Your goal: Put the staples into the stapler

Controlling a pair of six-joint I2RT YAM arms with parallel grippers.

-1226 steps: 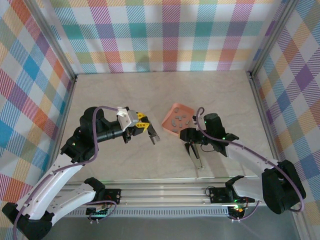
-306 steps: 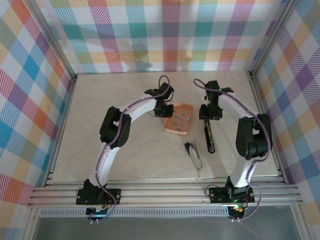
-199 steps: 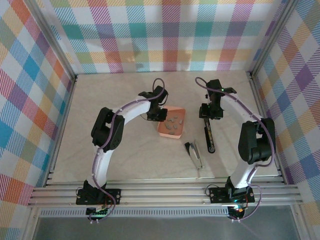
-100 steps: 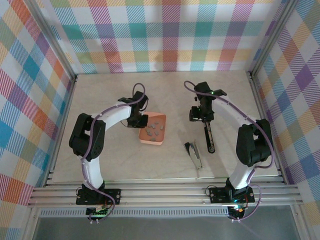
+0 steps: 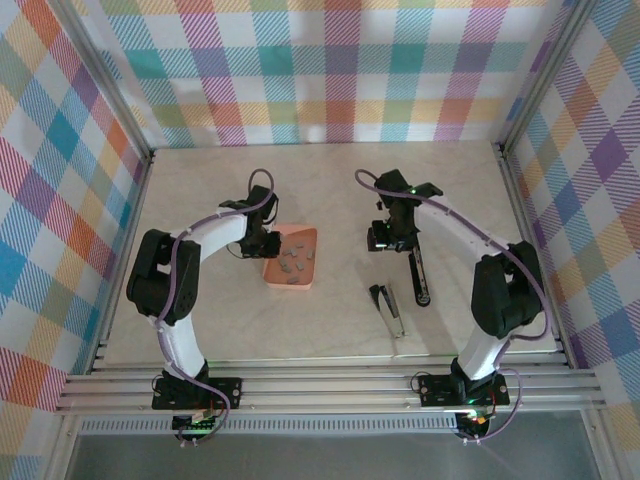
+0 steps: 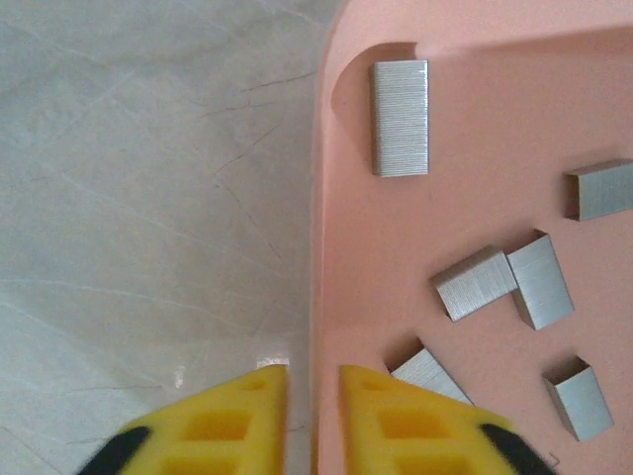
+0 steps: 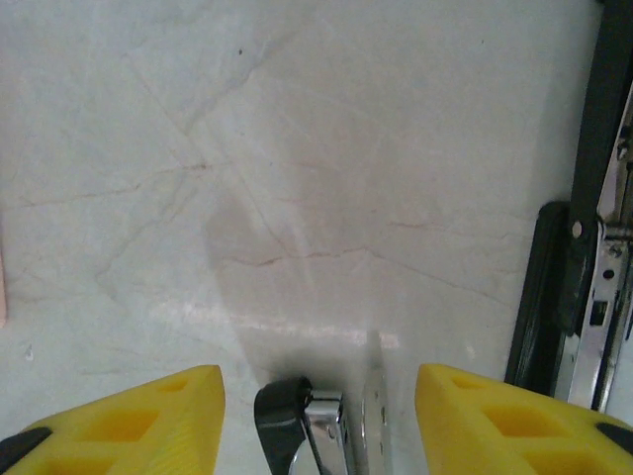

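The staples (image 5: 297,262) are several small grey strips lying loose in a shallow pink tray (image 5: 300,285). In the left wrist view the staples (image 6: 401,117) spread over the tray (image 6: 465,129) floor. My left gripper (image 5: 262,246) is slightly open around the tray's left rim, and the rim runs between its yellow fingers (image 6: 314,368). The black stapler (image 5: 420,275) lies lengthwise on the table, right of the tray. My right gripper (image 5: 380,238) hangs open just left of the stapler's far end. From the right wrist, the stapler (image 7: 584,257) shows beside the gripper (image 7: 318,370), not gripped.
A chrome piece with a black end (image 5: 388,310) lies near the stapler, toward the table's front. Its black end (image 7: 287,411) appears low between my right fingers, untouched. Plaid walls enclose the marble table (image 5: 200,200) on three sides.
My left gripper has dragged the tray with the staples leftward across the table. My right gripper has moved left, off the stapler's far end. The stapler and chrome piece stayed put.
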